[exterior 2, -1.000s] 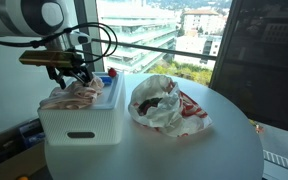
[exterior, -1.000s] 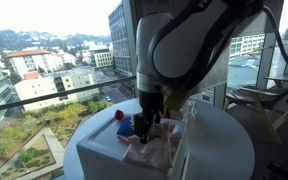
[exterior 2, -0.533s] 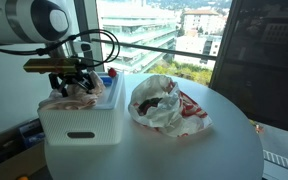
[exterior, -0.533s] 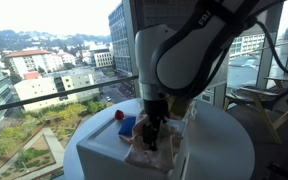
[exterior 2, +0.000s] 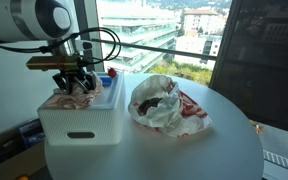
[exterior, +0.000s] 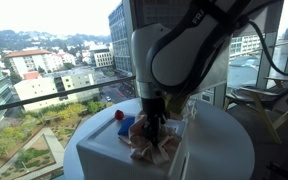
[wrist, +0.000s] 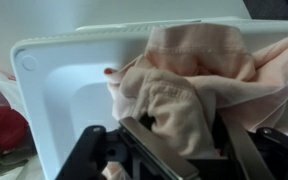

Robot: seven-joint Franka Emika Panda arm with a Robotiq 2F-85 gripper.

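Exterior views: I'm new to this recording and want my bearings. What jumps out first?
The gripper stands out first, its jaws pinching a bunched pinkish cloth over the white bin at the edge of the round table. Beside the bin lies a crumpled plastic bag with red print, and a sunlit city fills the window behind.
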